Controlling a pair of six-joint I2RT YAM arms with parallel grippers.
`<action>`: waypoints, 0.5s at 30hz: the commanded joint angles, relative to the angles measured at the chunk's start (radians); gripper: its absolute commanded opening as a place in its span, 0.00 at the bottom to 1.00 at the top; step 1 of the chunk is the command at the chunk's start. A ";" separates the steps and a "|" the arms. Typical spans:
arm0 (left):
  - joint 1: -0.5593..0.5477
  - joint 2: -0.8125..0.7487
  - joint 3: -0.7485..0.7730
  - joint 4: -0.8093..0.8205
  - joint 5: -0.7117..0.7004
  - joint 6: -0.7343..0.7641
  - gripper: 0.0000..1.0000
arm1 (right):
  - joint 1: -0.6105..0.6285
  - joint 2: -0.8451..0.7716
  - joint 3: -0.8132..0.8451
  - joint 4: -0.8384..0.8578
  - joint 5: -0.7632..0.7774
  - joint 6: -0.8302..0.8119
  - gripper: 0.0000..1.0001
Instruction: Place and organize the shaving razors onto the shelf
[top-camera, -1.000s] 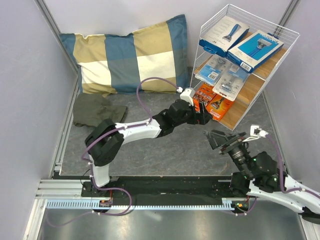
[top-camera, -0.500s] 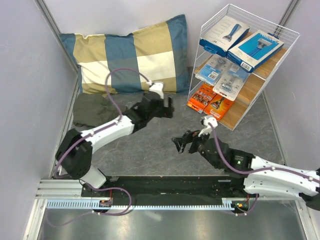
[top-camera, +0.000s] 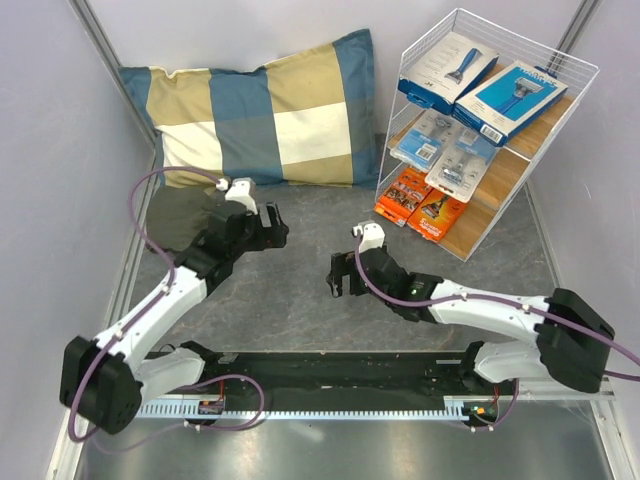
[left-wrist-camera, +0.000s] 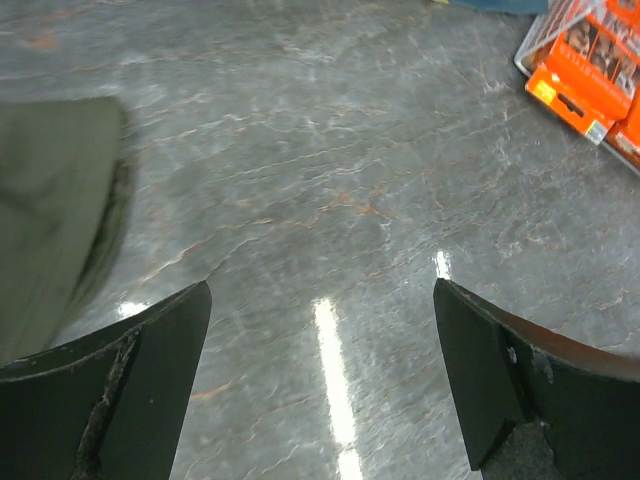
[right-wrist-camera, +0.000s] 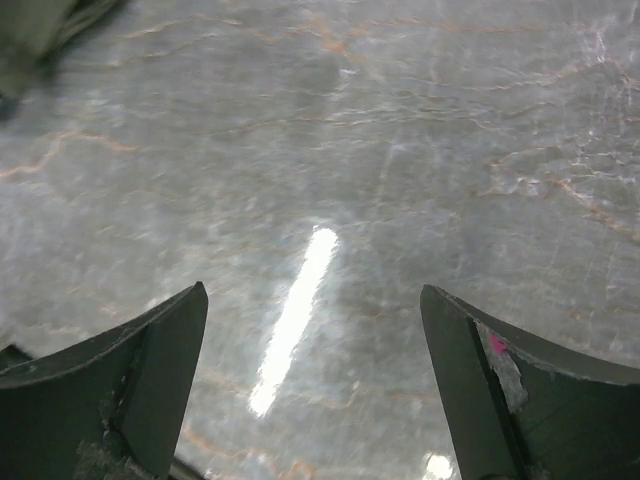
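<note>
The shelf (top-camera: 516, 180), a white wire rack with wooden boards, stands at the back right. Two blue razor boxes (top-camera: 452, 68) lie on its top board, two clear blister packs (top-camera: 445, 148) on the middle board, and two orange cards (top-camera: 420, 202) on the bottom board. In the left wrist view the orange cards (left-wrist-camera: 590, 60) show at the top right. My left gripper (top-camera: 275, 228) (left-wrist-camera: 320, 300) is open and empty over bare table, well left of the shelf. My right gripper (top-camera: 338, 277) (right-wrist-camera: 312, 300) is open and empty over the table's middle.
A blue-and-tan checked pillow (top-camera: 260, 110) leans against the back wall. An olive cloth (top-camera: 185, 215) (left-wrist-camera: 50, 200) lies crumpled at the left, close beside my left gripper. Grey walls close in both sides, and a metal rail (top-camera: 300, 408) runs along the near edge.
My left arm has drawn back from the orange cards on the shelf's bottom board toward the left. My right arm has swung out leftward over the table's middle. Both grippers stayed open.
</note>
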 joint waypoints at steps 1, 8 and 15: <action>0.034 -0.110 -0.043 -0.014 0.062 -0.043 1.00 | -0.107 0.073 -0.013 0.119 -0.164 0.000 0.96; 0.040 -0.134 -0.077 -0.029 0.070 -0.054 1.00 | -0.143 0.071 -0.031 0.125 -0.179 -0.008 0.97; 0.040 -0.105 -0.081 -0.006 0.094 -0.066 1.00 | -0.155 0.021 -0.035 0.108 -0.152 -0.017 0.98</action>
